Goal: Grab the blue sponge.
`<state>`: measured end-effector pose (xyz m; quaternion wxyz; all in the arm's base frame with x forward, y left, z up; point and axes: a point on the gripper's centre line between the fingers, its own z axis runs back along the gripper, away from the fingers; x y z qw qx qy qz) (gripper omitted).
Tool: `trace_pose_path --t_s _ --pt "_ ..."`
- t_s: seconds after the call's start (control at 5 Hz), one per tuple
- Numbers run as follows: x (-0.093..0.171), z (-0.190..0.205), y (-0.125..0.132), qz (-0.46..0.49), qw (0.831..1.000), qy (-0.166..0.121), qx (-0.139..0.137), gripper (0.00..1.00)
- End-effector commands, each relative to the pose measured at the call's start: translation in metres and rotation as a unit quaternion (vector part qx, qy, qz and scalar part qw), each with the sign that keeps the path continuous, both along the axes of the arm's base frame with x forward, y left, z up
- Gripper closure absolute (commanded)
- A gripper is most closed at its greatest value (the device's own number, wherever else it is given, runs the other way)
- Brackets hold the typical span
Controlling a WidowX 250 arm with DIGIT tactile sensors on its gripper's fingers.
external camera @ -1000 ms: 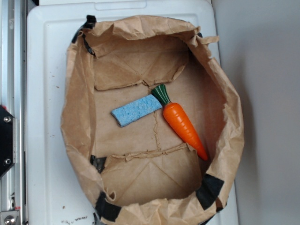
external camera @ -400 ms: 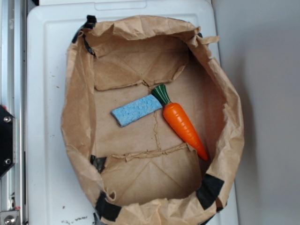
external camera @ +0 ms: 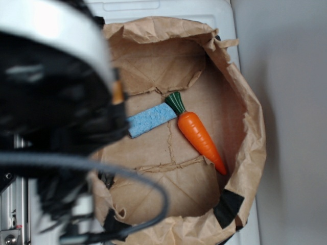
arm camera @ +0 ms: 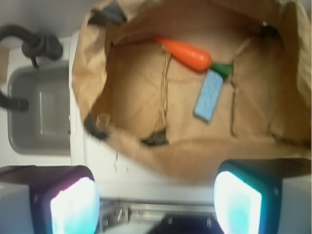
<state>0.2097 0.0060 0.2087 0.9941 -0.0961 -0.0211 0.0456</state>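
while the gripper (arm camera: 156, 204) hangs wide open and empty above the crumpled brown paper bag (external camera: 245, 127), the flat light-blue sponge strip (external camera: 150, 119) touches the orange toy carrot (external camera: 201, 134), so closing could catch its green top.

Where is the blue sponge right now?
The sponge lies flat on the bottom of the paper bag, one end touching the carrot at its green top; in the exterior view the arm hides its left end.

White plastic surface (arm camera: 102, 163) just ahead of my pincer, under brown paper. Grey sink basin (arm camera: 41, 114) off to my left, dark faucet (arm camera: 34, 46) above it. Soft even light.
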Motion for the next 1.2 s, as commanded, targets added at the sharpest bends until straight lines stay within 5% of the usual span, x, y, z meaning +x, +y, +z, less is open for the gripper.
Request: trace_pose_path --t_s 0.0,0.8,1.0 --pt "0.03 -0.048 0.038 -0.058 0.997 -0.035 -0.026 0.0" --pt "0.03 -0.048 0.038 -0.058 0.997 -0.035 -0.026 0.0" --pt "0.036 -0.067 0.047 -0.017 0.998 -0.034 -0.058 0.0"
